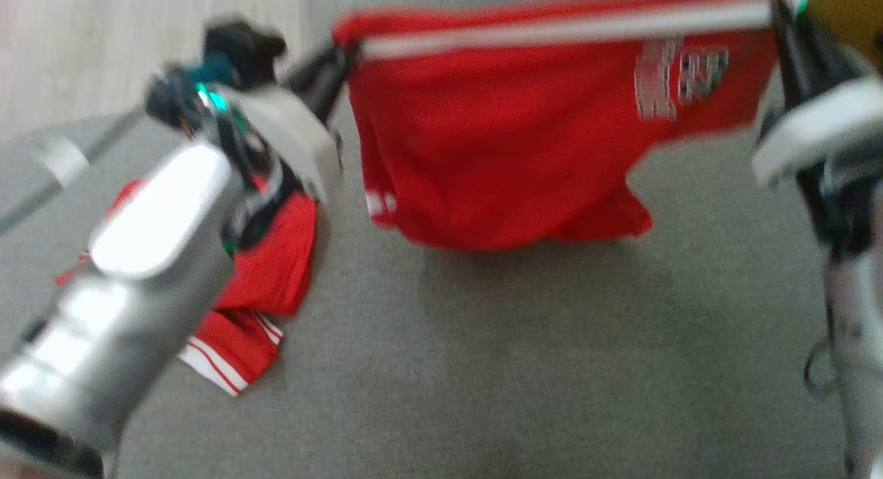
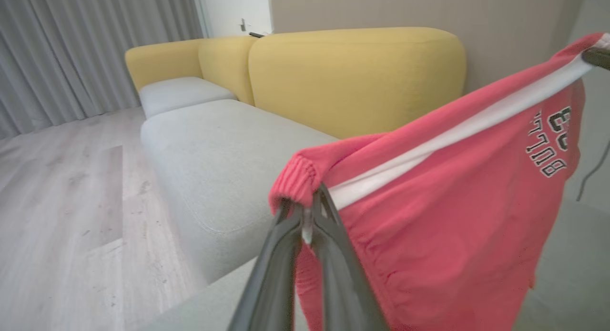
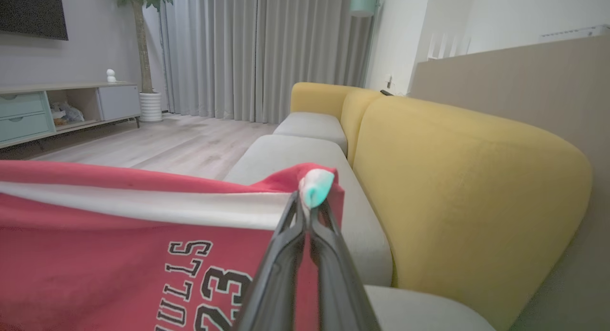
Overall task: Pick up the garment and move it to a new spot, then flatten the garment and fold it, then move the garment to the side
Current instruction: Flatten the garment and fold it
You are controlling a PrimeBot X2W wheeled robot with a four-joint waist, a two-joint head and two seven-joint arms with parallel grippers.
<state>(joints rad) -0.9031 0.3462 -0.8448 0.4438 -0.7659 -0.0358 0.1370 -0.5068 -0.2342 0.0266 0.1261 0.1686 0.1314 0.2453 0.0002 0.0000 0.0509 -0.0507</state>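
A red garment (image 1: 510, 148) with a white stripe and a printed number hangs stretched in the air over the grey seat, held at both top corners. My left gripper (image 1: 338, 58) is shut on its left corner, pinching the ribbed red hem (image 2: 305, 212). My right gripper (image 1: 783, 13) is shut on the other corner, where a small teal and white tag (image 3: 315, 188) pokes out above the fingertips. In the right wrist view the garment (image 3: 119, 254) hangs to the left with its black print showing. The head view is blurred.
A second red garment (image 1: 262, 306) with white stripes lies crumpled on the grey sofa seat (image 1: 483, 368) under my left forearm. Yellow back cushions (image 3: 457, 188) run along the sofa. Wooden floor (image 2: 62, 216) lies beyond the seat's left edge.
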